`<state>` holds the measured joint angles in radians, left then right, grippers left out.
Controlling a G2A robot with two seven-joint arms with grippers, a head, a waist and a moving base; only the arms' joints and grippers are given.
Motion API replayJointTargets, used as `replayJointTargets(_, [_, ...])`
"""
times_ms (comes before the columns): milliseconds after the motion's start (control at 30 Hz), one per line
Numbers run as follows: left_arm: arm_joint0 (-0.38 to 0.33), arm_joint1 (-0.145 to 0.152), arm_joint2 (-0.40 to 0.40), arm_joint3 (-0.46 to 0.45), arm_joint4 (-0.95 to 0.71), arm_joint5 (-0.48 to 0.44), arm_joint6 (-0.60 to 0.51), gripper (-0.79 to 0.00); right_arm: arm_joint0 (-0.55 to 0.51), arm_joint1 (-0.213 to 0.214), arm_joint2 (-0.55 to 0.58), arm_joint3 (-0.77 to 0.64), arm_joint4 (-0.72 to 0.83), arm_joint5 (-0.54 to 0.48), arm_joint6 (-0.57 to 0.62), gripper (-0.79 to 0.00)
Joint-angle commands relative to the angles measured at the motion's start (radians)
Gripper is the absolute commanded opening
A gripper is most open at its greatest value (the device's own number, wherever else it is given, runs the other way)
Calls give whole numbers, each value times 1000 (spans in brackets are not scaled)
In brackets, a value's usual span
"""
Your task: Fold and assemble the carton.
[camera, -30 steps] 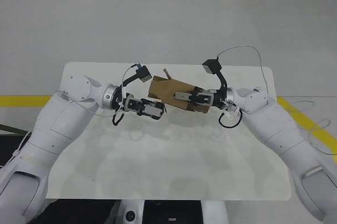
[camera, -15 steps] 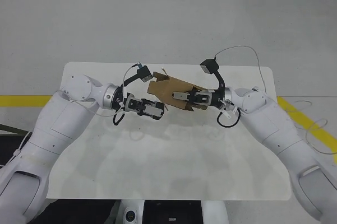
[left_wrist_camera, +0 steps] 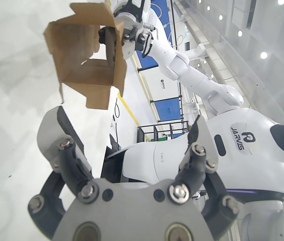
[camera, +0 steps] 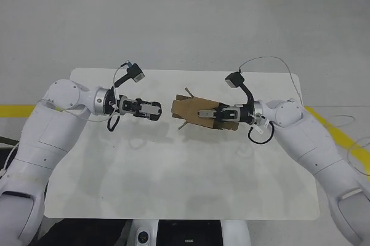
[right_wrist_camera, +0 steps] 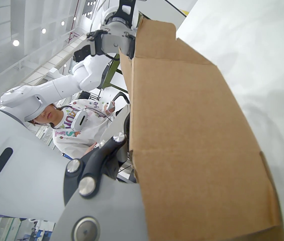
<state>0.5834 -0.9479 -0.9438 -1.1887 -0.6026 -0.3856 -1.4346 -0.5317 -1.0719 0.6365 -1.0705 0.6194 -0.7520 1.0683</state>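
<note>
Right wrist view mostly gets cardboard: the carton (right_wrist_camera: 194, 126) hides one finger of the right gripper (camera: 202, 114), which pinches its wall. Carton's over the table's (camera: 172, 184) far middle, open end facing left, one gripper finger poking inside. Left gripper (left_wrist_camera: 129, 119) sits just left of it, spread wide, empty.

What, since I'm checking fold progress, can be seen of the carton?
The carton is plain brown cardboard, opened into a box shape, one end open with flaps loose. It hangs over the white table, the right pincer shut on one wall. The open left pincer stands apart from it.
</note>
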Motion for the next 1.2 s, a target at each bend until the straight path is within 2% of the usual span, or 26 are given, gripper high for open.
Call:
replayJointTargets(0, [0,6,-5,7,41,-3,3,0,-11,10,3,-17,12,10,10,-785])
replayJointTargets(233, [-4,12,10,56,157,-18,18,0,-42,40,9,-80,48,33,33,-785])
replayJointTargets(500, [-24,-1,53,71,269,-8,53,0,-52,56,4,-128,73,40,40,-785])
replayJointTargets(967, [-66,-37,119,87,305,8,75,0,-32,46,-40,-163,99,4,4,-785])
replayJointTargets(1167, [-79,-52,135,103,279,-17,58,0,-16,36,-69,-167,101,-8,-8,-785])
